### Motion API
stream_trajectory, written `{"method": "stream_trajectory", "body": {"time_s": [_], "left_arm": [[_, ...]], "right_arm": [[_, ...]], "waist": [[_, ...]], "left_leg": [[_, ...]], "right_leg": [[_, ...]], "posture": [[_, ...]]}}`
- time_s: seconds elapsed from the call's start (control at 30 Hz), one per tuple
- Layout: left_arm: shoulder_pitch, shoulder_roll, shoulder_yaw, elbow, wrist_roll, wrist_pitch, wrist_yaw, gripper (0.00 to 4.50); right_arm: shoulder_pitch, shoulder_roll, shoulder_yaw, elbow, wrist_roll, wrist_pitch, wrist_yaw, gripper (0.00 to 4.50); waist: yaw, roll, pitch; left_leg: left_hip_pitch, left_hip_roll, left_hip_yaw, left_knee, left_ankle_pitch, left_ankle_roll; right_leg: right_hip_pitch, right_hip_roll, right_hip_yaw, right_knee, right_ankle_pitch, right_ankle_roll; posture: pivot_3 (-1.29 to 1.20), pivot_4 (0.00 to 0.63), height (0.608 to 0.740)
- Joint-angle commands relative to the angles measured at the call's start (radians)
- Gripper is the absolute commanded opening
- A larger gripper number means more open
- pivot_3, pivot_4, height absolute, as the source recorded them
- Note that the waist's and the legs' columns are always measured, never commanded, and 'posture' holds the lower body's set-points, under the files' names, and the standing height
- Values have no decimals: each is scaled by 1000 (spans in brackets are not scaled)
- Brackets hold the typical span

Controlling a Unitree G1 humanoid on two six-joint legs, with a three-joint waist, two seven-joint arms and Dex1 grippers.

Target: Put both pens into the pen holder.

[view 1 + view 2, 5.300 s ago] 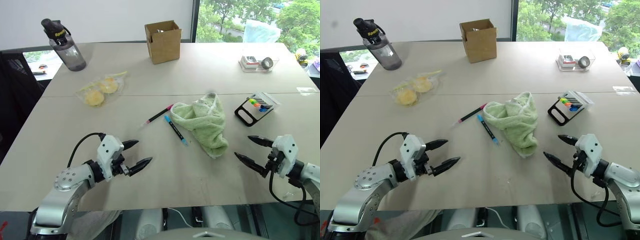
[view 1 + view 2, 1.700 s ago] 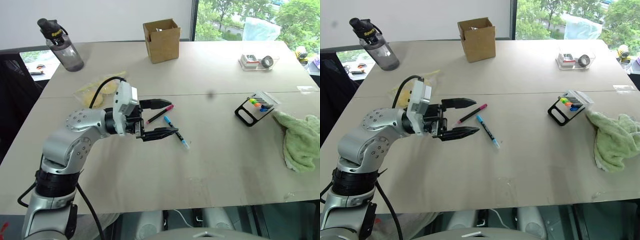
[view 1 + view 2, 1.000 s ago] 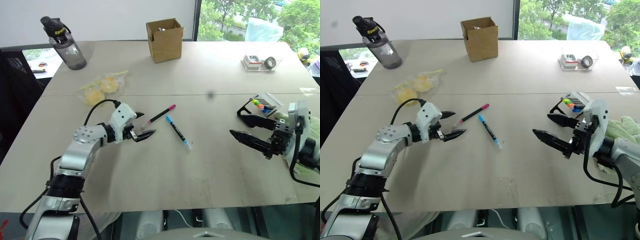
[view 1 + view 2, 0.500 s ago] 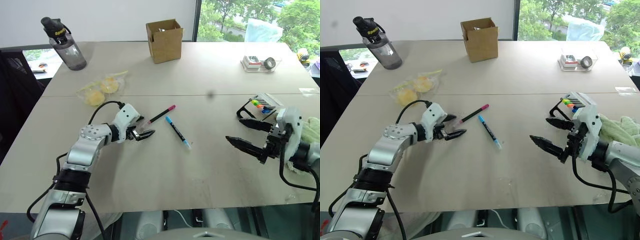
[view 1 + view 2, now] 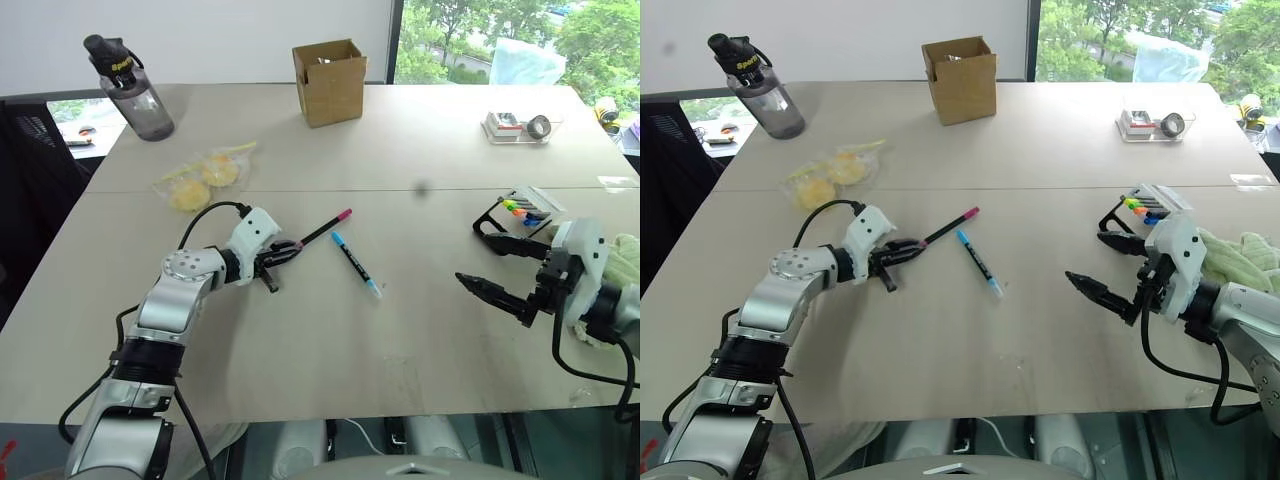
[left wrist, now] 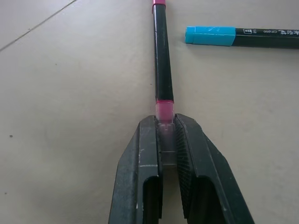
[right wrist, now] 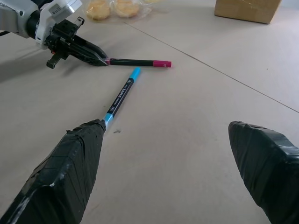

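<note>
Two pens lie mid-table. The pink-capped pen (image 5: 322, 228) runs diagonally, and my left gripper (image 5: 288, 247) is shut on its near end; the left wrist view shows the pen's pink end (image 6: 164, 109) pinched between the fingertips of that gripper (image 6: 166, 120). The pen with light-blue ends (image 5: 355, 265) lies just right of it, free on the table. The black pen holder (image 5: 510, 217) with coloured marker tips stands at the right. My right gripper (image 5: 467, 253) hovers open just in front of the holder, holding nothing.
A dark water bottle (image 5: 130, 90) stands at the back left, a cardboard box (image 5: 327, 80) at the back centre, a clear tray with tape (image 5: 518, 125) at the back right. A bag of yellow items (image 5: 205, 175) lies left. A green towel (image 5: 628, 250) sits behind my right arm.
My left gripper has gone from open to shut on the pink pen's near end. The right gripper has rolled slightly and stayed open.
</note>
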Motion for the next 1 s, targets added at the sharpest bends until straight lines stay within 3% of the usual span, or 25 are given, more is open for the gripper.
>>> {"method": "stream_trajectory", "body": {"time_s": [0.03, 0.23, 0.4, 0.6, 0.77, 1.0], "left_arm": [[7, -30, 59, -11, -27, -50, 40, 31], [9, -128, 191, -147, -267, 50, 25, 31], [31, -157, 187, -231, -412, 161, -32, 31], [40, -173, 200, -347, -722, 420, -94, 31], [42, -89, 140, -372, -726, 483, -158, 31], [38, -23, 113, -371, -707, 462, -223, 31]], "right_arm": [[-38, -6, 15, 2, 27, 24, -1, 4500], [-175, 65, 4, 59, 218, 194, -131, 4500], [-314, 105, -3, 136, 377, 297, -204, 4500], [-492, 179, 57, 243, 579, 389, -194, 4500], [-576, 145, 202, 264, 479, 419, -94, 4500], [-651, 163, 278, 332, 399, 409, -8, 4500]], "waist": [[-1, 0, 0], [-8, -1, 1], [-12, -1, 1], [-13, -1, 1], [-14, -1, 1], [-12, -1, 1]], "left_leg": [[0, 0, 0, 0, 0, 0], [0, 1, 0, 1, 0, 0], [0, 0, 0, 1, 0, 0], [-1, 1, 0, 1, 0, 0], [0, 1, -1, 1, 0, 0], [-2, 0, -1, 1, 0, 0]], "right_leg": [[0, 0, 0, 0, 0, 0], [0, -1, 0, 1, 0, 0], [0, -1, 0, 1, 0, 0], [0, -1, 0, 1, 0, 0], [-1, 1, 0, 1, 0, 0], [-1, 1, 0, -1, 0, 0]], "posture": [[0, 150, 736], [0, 150, 736], [0, 150, 736], [0, 150, 736], [0, 150, 736], [0, 150, 736]]}}
